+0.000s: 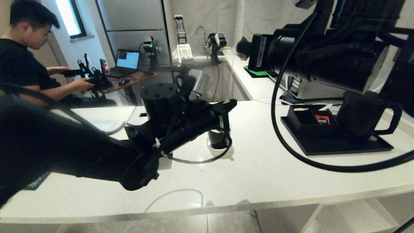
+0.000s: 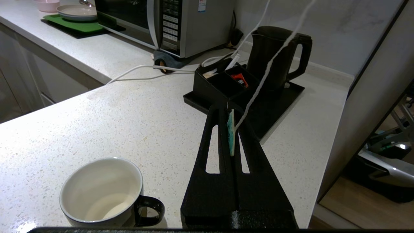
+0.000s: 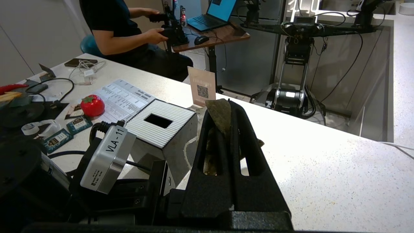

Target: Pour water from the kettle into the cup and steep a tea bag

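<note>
Left end effector (image 2: 231,129) pinched on tea bag tag, white string taut; right end effector (image 3: 229,113) clamping brownish tea bag (image 3: 220,113).

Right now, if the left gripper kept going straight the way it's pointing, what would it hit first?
Most likely the black organizer box on the tray. The left gripper, shut on a tea bag tag, points straight at it, with the kettle just behind; depth is hard to judge.
</note>
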